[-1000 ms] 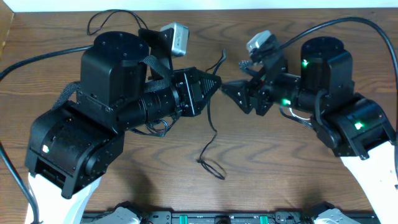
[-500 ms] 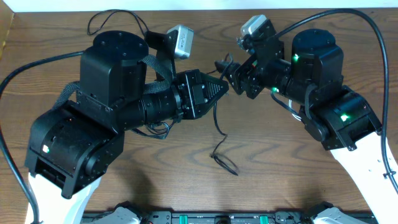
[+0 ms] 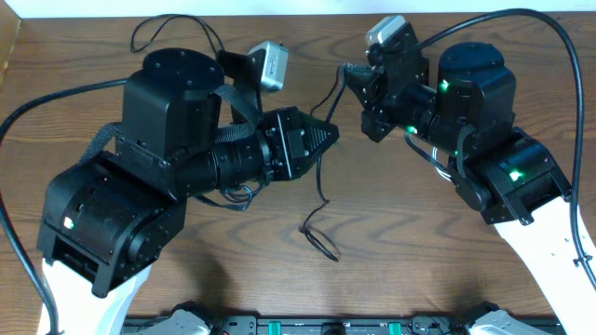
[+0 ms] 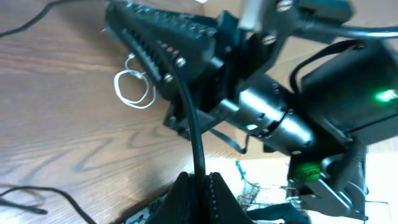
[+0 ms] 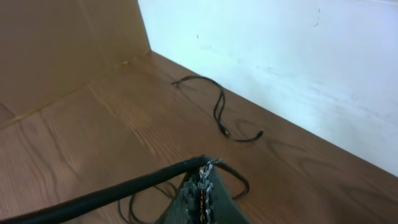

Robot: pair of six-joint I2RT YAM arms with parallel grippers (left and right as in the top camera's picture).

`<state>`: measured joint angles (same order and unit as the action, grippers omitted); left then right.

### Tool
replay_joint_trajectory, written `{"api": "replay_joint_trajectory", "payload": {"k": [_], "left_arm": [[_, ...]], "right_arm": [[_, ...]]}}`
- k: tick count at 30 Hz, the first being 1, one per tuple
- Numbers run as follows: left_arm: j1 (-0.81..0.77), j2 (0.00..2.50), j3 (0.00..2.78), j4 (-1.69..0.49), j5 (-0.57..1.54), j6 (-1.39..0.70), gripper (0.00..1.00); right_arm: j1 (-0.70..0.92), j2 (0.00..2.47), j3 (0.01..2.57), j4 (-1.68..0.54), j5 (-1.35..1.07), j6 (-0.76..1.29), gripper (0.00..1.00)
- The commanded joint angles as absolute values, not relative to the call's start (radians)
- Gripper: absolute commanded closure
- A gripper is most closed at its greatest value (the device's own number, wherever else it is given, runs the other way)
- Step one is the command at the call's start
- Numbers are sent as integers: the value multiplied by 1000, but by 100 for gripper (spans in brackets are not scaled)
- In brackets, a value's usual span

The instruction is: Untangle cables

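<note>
A long black cable [image 3: 321, 191] runs from my right gripper [image 3: 347, 69] down past my left gripper [image 3: 331, 133] to a small loop lying on the table [image 3: 321, 245]. The left gripper [image 4: 200, 180] is shut on this cable [image 4: 191, 124], which rises straight out of its jaws. At the right gripper [image 5: 203, 167], also shut, the same cable [image 5: 112, 194] is pinched at the tips. A second black cable [image 3: 158, 28] lies loose at the far left, also seen in the right wrist view [image 5: 217, 112]. A white cable [image 4: 134, 88] lies coiled on the wood below the right gripper's fingers [image 4: 155, 43].
The wooden table [image 3: 391, 242] ends at a white wall [image 5: 280, 56] at the back and a brown board [image 5: 56, 43] at the left. Thick black arm cables [image 3: 56, 93] arc over both sides. The two arms stand close together over the table's middle.
My right gripper has moved from facing the left gripper toward the table's far edge and has shut on the black cable. The cable's loose loop shifted slightly on the table.
</note>
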<state>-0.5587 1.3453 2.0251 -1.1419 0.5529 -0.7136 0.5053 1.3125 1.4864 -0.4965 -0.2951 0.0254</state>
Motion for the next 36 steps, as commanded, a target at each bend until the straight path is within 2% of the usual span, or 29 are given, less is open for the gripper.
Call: {"api": "replay_joint_trajectory", "payload": {"k": [1,2,3,7,8,12,23,28,29,30,36], "left_arm": [[-561,1333,2033,-1147,530,-708,92],[-561,1333,2033,-1147,530,-707,93],[-561,1333,2033,-1147,530,-690,92],[-562,1335,2033,-1144,530,-620,92],[-562,1335,2033,-1142,530,-593,92],[-562,1336,2033,-1140,530,-482,92],[-562,1341,2033,-1143,531,-361,93],[-562,1341,2033,-1136,543,-352,92],[-562,1341,2033,-1132,543,-351,92],[-562,1341,2033,-1128,543,-352,92],[-562,1341,2033,-1121,542,-351,92]], "right_arm": [[505,1315,1489,-482,-281,73,79],[500,1315,1489,-482,-262,102,55],[491,1315,1489,-490,-211,192,47],[456,1315,1489,-587,-142,535,34],[450,1317,1489,-627,-146,650,13],[441,1320,1489,-682,-144,810,1],[342,1322,1489,-687,-331,1143,1],[355,1345,1489,-628,-429,1201,1],[367,1358,1489,-609,-445,1215,13],[379,1367,1489,-598,-454,1241,18],[395,1414,1489,-587,-474,1357,25]]}}
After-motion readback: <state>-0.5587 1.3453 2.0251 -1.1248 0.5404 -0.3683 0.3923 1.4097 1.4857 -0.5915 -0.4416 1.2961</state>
